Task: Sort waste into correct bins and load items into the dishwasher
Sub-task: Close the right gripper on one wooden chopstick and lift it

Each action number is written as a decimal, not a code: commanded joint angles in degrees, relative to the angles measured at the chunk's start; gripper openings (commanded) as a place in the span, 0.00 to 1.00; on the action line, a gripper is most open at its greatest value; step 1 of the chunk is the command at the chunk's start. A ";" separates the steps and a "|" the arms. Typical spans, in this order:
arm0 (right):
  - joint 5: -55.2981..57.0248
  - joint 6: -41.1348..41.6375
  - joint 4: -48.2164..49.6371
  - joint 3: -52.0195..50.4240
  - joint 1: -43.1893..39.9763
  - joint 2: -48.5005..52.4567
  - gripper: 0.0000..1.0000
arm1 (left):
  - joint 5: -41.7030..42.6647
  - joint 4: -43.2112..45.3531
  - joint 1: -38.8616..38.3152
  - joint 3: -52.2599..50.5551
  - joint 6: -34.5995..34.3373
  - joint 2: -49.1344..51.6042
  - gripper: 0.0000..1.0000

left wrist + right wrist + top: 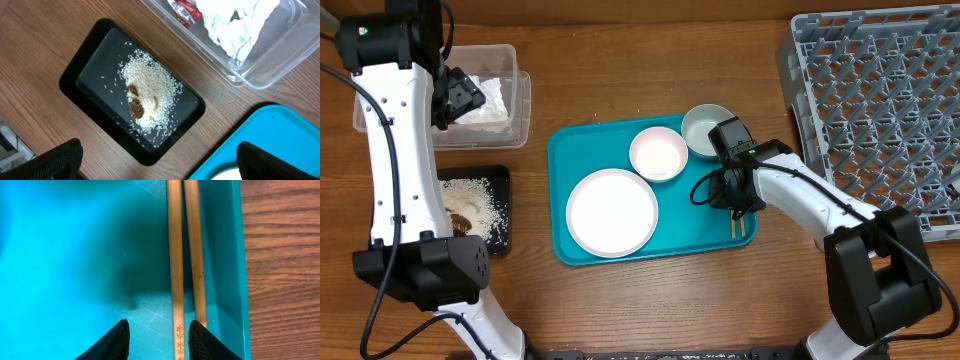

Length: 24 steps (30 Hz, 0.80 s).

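Right wrist view: right gripper point(160, 326), jaws parted and gripping nothing, straddles one of the chopsticks point(175, 255), which lie along the 3 o'clock edge of the teal tray point(75, 255). Left gripper point(159, 150): jaws spread wide, empty, over black tray point(90, 85).

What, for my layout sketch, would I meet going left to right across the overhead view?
Clear tub → white plate → grey-green bowl → chopsticks → grey dish rack. The black tray and pink bowl overlap neighbours, so they are omitted.

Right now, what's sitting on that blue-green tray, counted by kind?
Plate: 1
Bowls: 2, a pinkish-white bowl and a grey-green bowl
Chopsticks: 2
Total: 5
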 commanded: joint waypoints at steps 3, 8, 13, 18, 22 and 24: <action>-0.04 0.52 1.01 -0.37 -0.26 0.17 0.41 | 0.02 -0.11 -0.17 0.98 0.68 -1.07 1.00; -0.02 0.50 1.68 -0.39 -0.26 0.17 0.41 | 0.02 -0.11 -0.17 0.98 0.68 -1.07 1.00; -0.02 0.50 1.90 -0.42 -0.26 0.96 0.40 | 0.02 -0.11 -0.17 0.98 0.68 -1.07 1.00; -0.02 0.50 2.08 -0.42 -0.26 3.13 0.40 | 0.02 -0.13 -0.17 0.98 0.68 -1.07 1.00; -0.04 0.50 2.47 -0.42 -0.26 4.37 0.39 | 0.02 -0.11 -0.17 0.98 0.68 -1.07 1.00; -0.04 0.72 2.58 -0.42 -0.26 4.52 0.38 | 0.02 -0.11 -0.17 0.98 0.68 -1.07 1.00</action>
